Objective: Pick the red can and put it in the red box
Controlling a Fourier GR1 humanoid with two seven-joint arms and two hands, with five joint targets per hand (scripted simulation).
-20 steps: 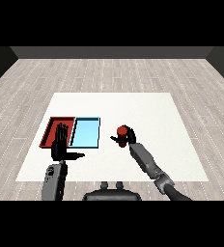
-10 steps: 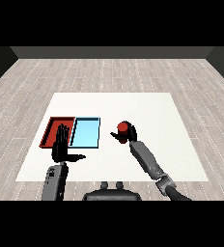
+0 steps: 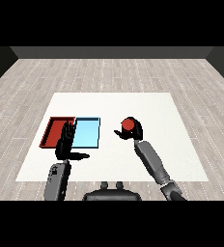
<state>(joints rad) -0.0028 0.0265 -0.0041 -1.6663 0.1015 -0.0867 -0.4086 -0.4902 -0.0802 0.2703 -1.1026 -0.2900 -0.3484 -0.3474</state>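
The red can [image 3: 128, 125] is off the table, held right of the trays with my right hand [image 3: 134, 132] curled round it, thumb out to the left. The red tray [image 3: 54, 130] lies at the table's left, with the light blue tray [image 3: 87, 132] touching its right side. My left hand [image 3: 65, 143] hovers with straight fingers over the near edge of the two trays, covering part of both, thumb pointing right.
The white table [image 3: 114, 108] stretches wide behind and to the right of the trays. A grey plank floor surrounds it.
My right hand has lifted the red can and carried it slightly rightward and away from me. The left hand has moved slightly to the right.
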